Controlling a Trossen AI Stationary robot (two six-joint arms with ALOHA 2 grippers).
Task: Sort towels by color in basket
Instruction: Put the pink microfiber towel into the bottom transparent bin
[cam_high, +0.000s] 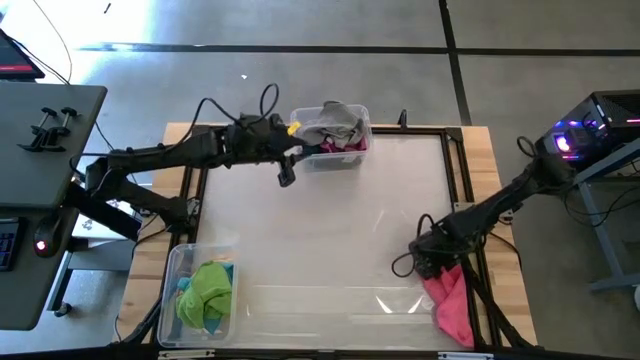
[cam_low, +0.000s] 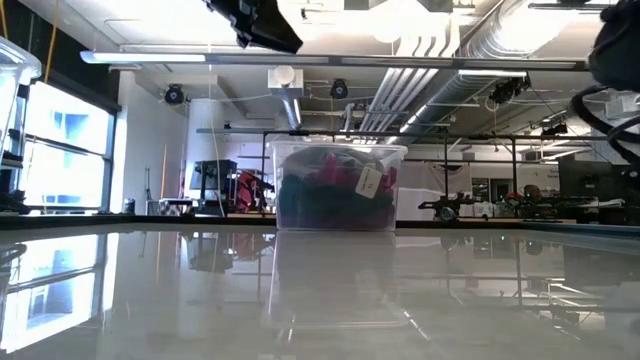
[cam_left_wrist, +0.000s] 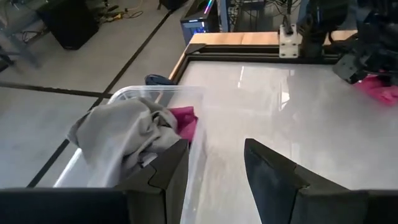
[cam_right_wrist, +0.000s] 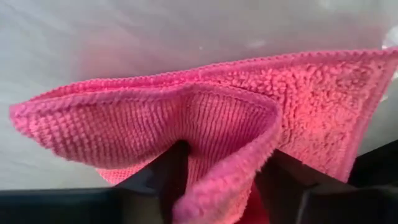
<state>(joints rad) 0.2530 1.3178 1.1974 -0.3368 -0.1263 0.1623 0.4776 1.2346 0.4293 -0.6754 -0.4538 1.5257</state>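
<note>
Directly between the fingers of the right gripper, a raised fold of the pink towel lies not yet pinched, its remainder trailing toward the table's near right edge; left gripper, parted and empty, hovers beside the far basket.

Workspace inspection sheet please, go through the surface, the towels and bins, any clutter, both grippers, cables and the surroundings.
Surface: white table top, glossy, wood edge.
Job's things: pink towel at the table's near right edge; far bin holds a grey towel over a magenta one; near-left bin holds a lime towel over a cyan one.
Clutter: nothing seen.
Grippers: left gripper open and empty beside the far bin; right gripper on the pink towel, a fold between its fingers.
Cables: black loops on both arms, at the table's far-left edge and right side.
Surroundings: grey floor, side desk on the left, lit electronics on the right.
</note>
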